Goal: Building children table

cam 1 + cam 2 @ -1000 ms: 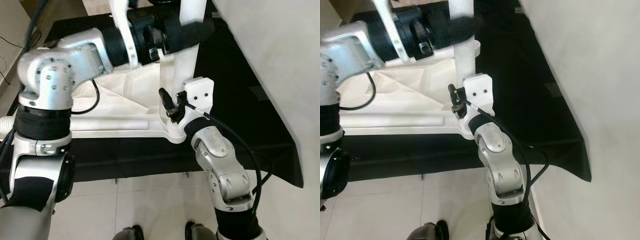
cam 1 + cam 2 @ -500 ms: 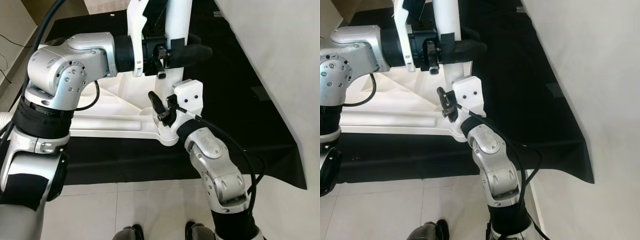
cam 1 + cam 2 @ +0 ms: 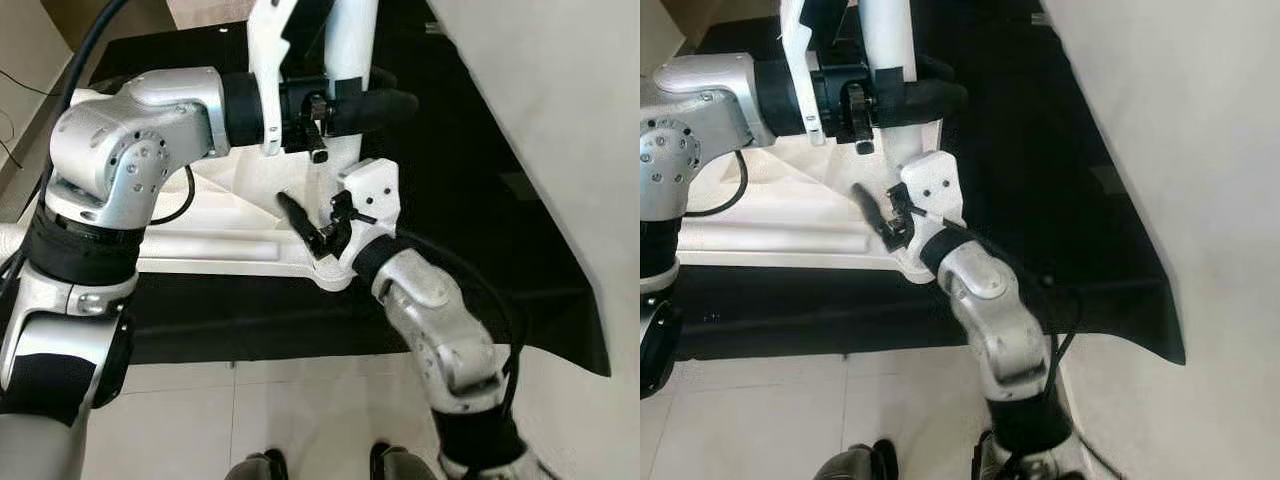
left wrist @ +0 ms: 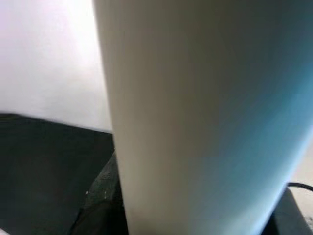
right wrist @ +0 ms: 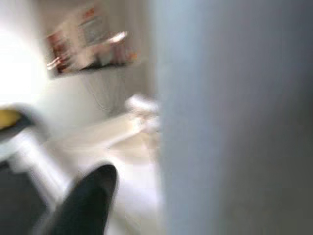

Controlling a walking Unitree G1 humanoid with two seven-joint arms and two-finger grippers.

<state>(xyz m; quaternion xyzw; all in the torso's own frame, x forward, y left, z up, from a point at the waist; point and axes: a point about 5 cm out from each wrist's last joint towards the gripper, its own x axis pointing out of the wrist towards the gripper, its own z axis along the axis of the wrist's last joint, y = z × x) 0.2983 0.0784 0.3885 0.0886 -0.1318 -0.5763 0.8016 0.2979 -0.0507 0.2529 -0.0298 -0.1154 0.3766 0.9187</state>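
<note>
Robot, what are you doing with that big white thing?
The robot is putting together a small white table. The tabletop lies upside down on a black cloth. The left gripper is clamped around an upright white leg, holding it at the tabletop's corner. The right gripper is down at the base of that leg, with its fingers apart.

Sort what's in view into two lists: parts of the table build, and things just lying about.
Part of the job:
- white table leg, upright, clamped by the left end effector
- white tabletop, lying on the black mat
- right end effector, at the leg's base

Just lying about:
- black mat
- black cable across the tabletop
- white wall
</note>
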